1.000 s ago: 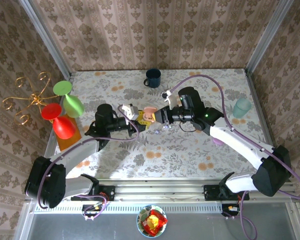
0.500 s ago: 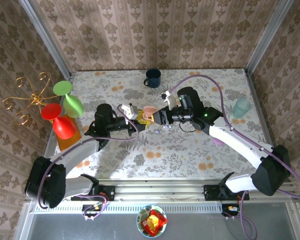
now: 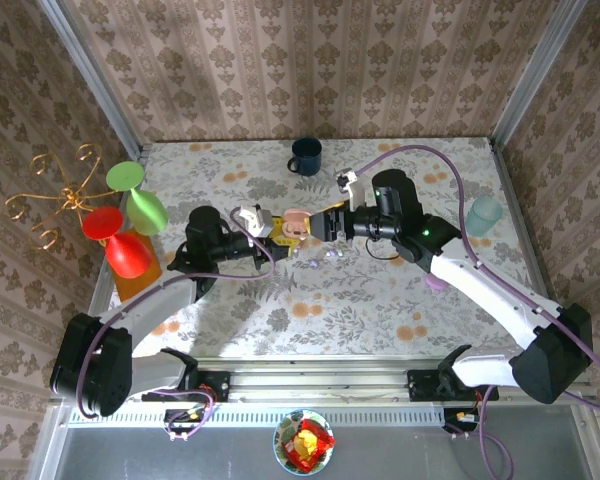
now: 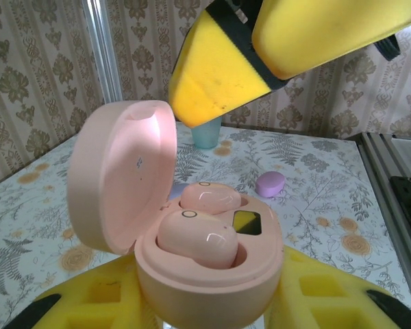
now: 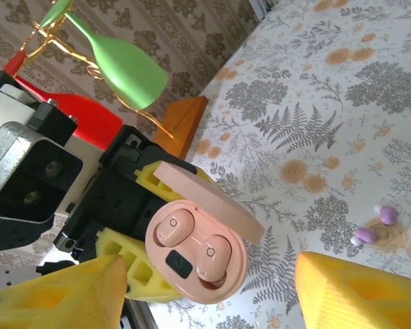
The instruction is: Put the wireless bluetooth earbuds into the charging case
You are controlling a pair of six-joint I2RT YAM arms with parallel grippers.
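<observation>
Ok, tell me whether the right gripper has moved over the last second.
Yes. In the top view the right gripper has risen a little, staying beside the case, and its jaws have opened.

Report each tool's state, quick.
Left tool: closed, holding the pink charging case.
Right tool: open, holding nothing.

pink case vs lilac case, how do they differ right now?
The pink case is open, lid tipped up; the lilac case is shut. The pink case sits clamped in the left gripper; the lilac case lies loose on the table. The pink case shows two pink earbuds seated inside; the lilac case's inside is hidden. Both are rounded pastel shells.
</observation>
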